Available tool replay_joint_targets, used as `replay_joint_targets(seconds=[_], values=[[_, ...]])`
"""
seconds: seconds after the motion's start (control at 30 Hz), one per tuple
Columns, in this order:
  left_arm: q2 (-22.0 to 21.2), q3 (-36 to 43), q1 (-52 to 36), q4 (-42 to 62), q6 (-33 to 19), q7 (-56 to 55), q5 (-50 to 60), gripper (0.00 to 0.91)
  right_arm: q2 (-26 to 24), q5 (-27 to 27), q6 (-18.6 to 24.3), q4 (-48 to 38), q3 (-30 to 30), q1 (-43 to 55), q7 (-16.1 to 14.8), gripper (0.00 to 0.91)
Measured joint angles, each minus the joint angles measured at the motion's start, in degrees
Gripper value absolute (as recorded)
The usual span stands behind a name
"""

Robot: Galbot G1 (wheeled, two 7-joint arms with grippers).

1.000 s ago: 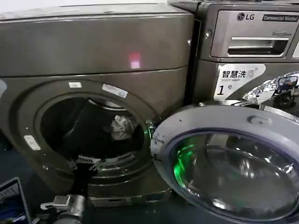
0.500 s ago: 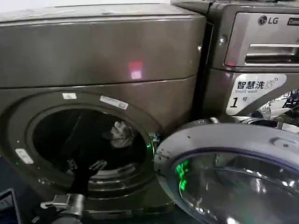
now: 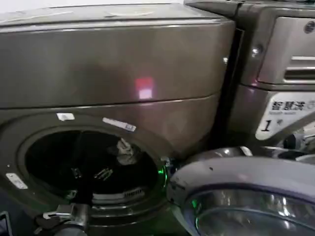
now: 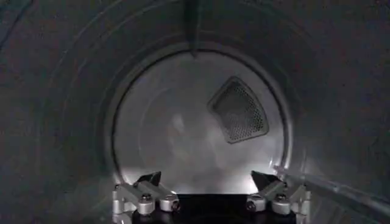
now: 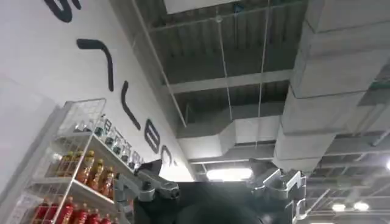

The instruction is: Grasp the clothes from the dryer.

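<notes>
Left end effector [image 4: 210,189]: inside dryer [image 3: 113,73] drum, fingers wide, holding nothing.
Right end effector [image 5: 213,185]: away from dryer, pointed at ceiling, fingers wide, nothing held.
Clothes [image 3: 125,151]: in drum mouth, right of centre.

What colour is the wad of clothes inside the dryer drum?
Pale grey-white, seen best in the head view: the clothes against the dark drum of the dryer.
</notes>
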Motion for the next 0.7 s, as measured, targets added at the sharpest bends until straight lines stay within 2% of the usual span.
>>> replay_joint_targets(seconds=[0.4, 0.7], values=[[0.6, 0.0, -2.5, 2.2, 0.2, -0.3, -0.4, 0.907, -0.1, 0.0, -2.2, 0.9, 0.6, -0.4, 0.3, 0.907], [2.2, 1.2, -13.6, 12.6, -0.3, -1.2, -0.7, 0.907, 0.3, -1.9, -3.8, 1.9, 1.0, -0.8, -1.1, 0.907]])
